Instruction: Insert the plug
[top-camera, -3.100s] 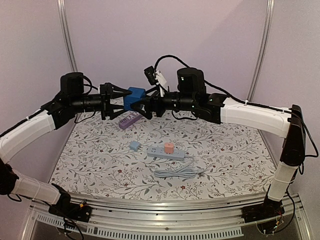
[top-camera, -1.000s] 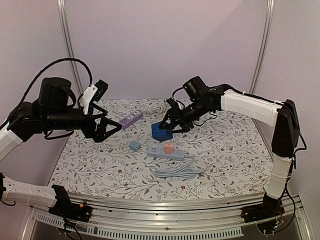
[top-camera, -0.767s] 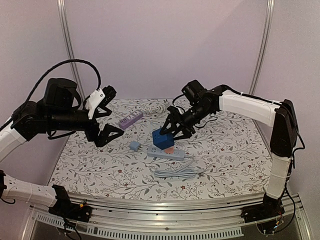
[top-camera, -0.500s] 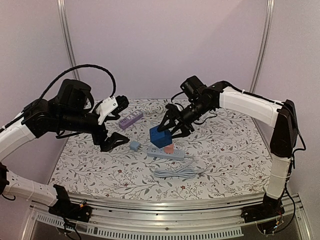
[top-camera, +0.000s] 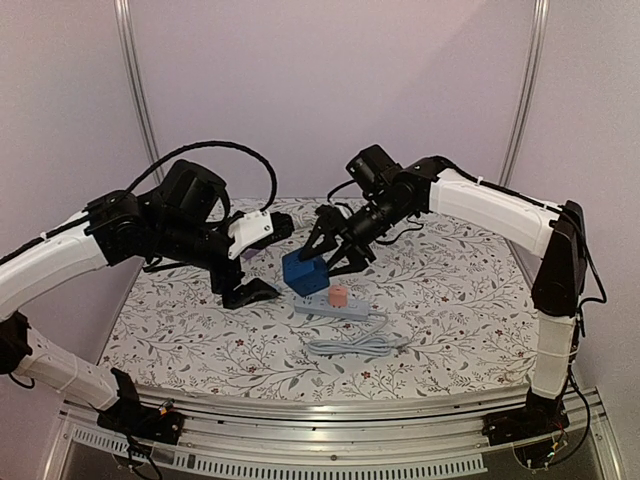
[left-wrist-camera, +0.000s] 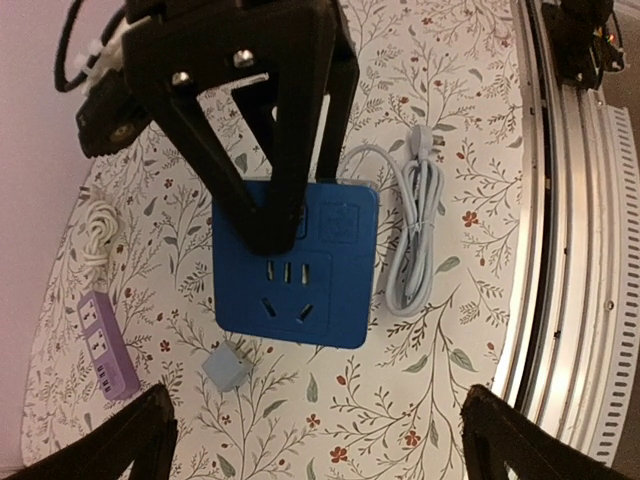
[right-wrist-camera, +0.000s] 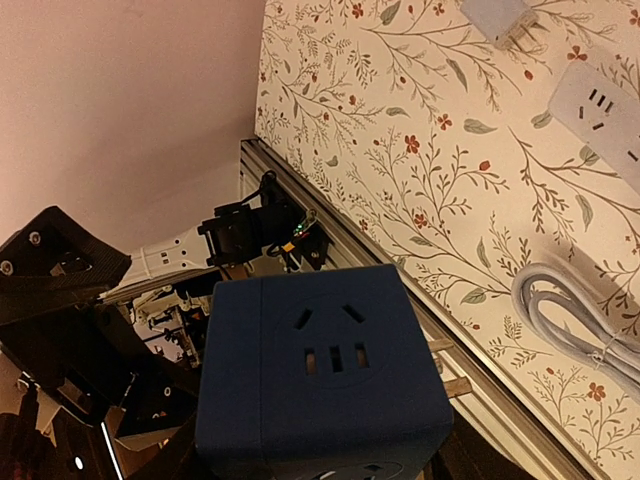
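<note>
While the right claw (top-camera: 325, 258) pinches the blue cube (top-camera: 303, 272), the spread left claw (left-wrist-camera: 322, 432) nears.

power strip (right-wrist-camera: 603, 112) clipped at right edge, small plug (right-wrist-camera: 497, 12) cropped at top — blue cube (right-wrist-camera: 320, 380) cut off below

A white power strip (top-camera: 357, 311) lies on the floral-printed surface (top-camera: 460, 290), with a salmon-pink plug (top-camera: 338, 296) seated upright in it near its middle. Its grey cable (top-camera: 350, 347), folded into a bundle, lies just in front of the strip on the near side. A purple power strip (left-wrist-camera: 103, 345) lies well apart from the white strip, to its far left, and a coiled white cord (left-wrist-camera: 97, 222) lies farther off still. Aluminium rails (top-camera: 350, 437) run along the near edge, beyond the cable
</note>
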